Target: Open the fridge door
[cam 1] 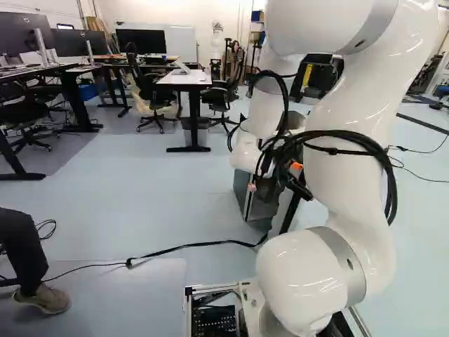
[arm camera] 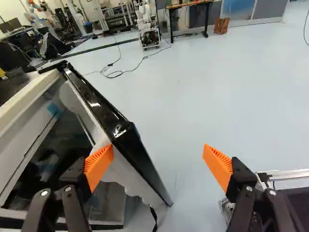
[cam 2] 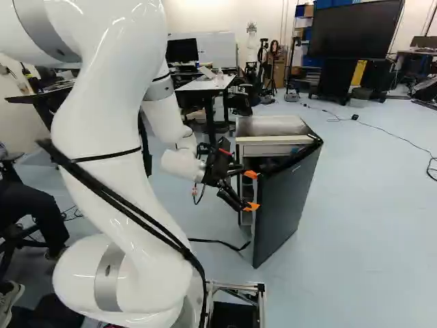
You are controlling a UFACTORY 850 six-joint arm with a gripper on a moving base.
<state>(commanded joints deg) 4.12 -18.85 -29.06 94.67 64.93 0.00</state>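
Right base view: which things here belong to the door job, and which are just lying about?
For the job:
- fridge
- door, already partly open
- arm
- fingers, spread apart

Just about:
- large screen
- floor cable
- whiteboard
- white table

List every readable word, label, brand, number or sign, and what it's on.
None can be read.
Grey band low on the arm: dark mark, too small to read.
Fridge door, outer face: no lettering shows.
Blue patch inside the fridge: nothing legible.
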